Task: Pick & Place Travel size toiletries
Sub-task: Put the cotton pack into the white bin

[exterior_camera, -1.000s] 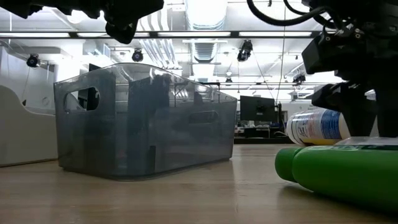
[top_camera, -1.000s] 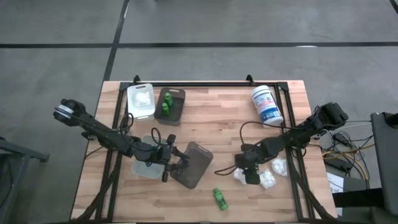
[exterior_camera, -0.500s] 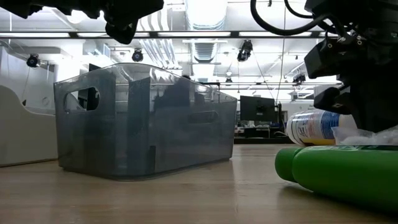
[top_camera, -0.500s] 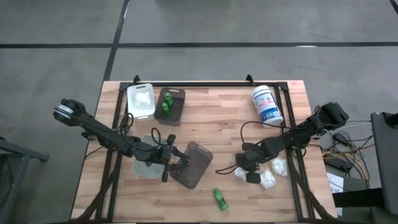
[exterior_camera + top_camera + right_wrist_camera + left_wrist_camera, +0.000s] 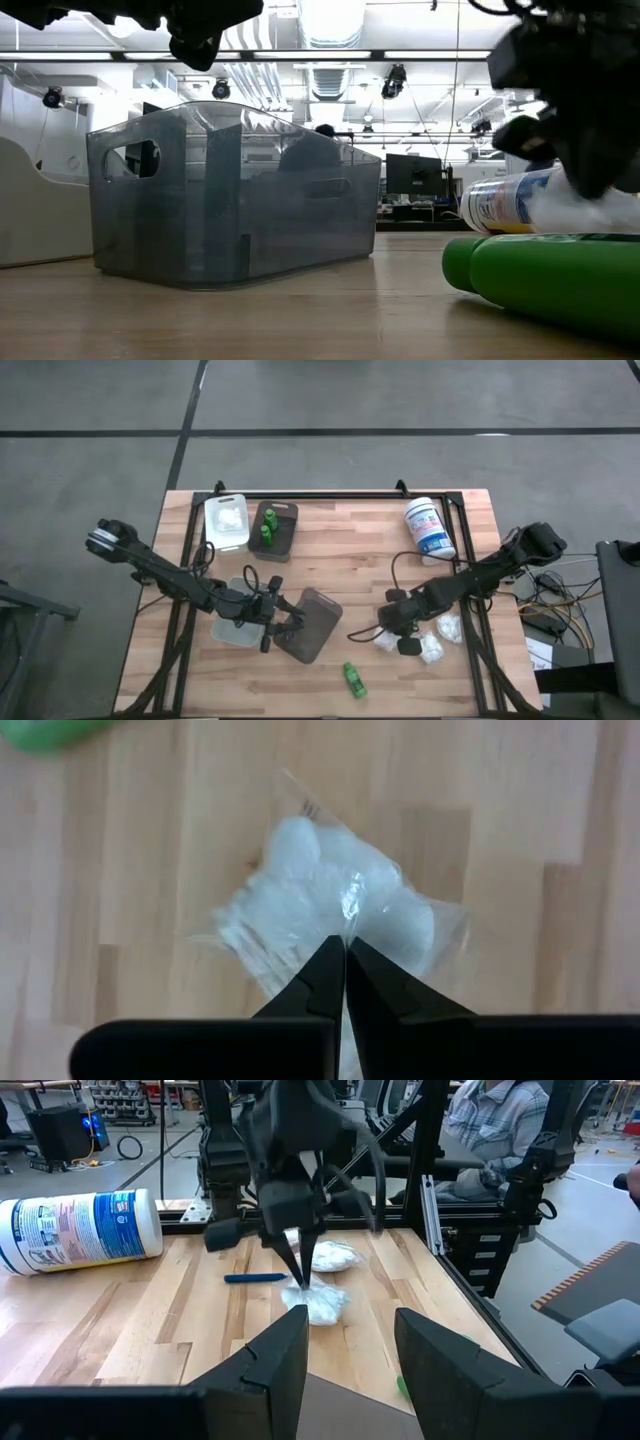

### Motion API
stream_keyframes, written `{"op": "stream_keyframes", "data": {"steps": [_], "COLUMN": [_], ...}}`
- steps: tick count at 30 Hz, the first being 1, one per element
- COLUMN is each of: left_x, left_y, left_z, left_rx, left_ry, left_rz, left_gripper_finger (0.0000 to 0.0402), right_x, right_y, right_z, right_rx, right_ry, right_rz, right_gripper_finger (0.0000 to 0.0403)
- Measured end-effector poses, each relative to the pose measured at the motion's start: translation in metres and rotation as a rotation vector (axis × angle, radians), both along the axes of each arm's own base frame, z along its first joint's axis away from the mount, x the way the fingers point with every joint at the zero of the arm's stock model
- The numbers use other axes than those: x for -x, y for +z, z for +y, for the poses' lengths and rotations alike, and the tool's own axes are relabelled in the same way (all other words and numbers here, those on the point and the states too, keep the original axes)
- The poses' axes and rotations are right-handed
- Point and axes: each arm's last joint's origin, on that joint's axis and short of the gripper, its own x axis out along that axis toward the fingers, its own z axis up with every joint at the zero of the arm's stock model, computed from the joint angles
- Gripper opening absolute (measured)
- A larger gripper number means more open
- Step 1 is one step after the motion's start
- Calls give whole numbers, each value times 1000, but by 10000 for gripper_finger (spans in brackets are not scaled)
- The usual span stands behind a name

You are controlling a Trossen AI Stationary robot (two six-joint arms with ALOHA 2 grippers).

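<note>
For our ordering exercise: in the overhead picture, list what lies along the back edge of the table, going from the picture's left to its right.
White tray → dark tray holding green bottles → a bare stretch of the wooden table → white tub with a blue label.

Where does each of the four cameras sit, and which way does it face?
High: overhead, straight down; both arms, table.
Low: table height, level; grey bin, green bottle, right arm above.
Left wrist: past its open fingers toward the right gripper.
Right wrist: down past its shut fingers on a white packet.
Both wrist views share that packet.
</note>
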Motion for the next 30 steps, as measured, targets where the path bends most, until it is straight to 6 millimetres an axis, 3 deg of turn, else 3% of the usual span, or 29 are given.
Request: {"op": "stream_keyframes", "data": {"steps": [17, 30], "left_x": [0, -5], "left_y": [0, 8], "left_z": [3, 9], "left_rx": [-10, -13], "left_ry": [80, 179], "left_rz": [-5, -36], "left_gripper_finger": [167, 240], "right_x": [2, -11], "right_y": [72, 92], "right_z": [-14, -13], "right_rx": [226, 276], "right_ry": [-193, -174], "right_rz": [-452, -704], "right_gripper_finger": [8, 8]}}
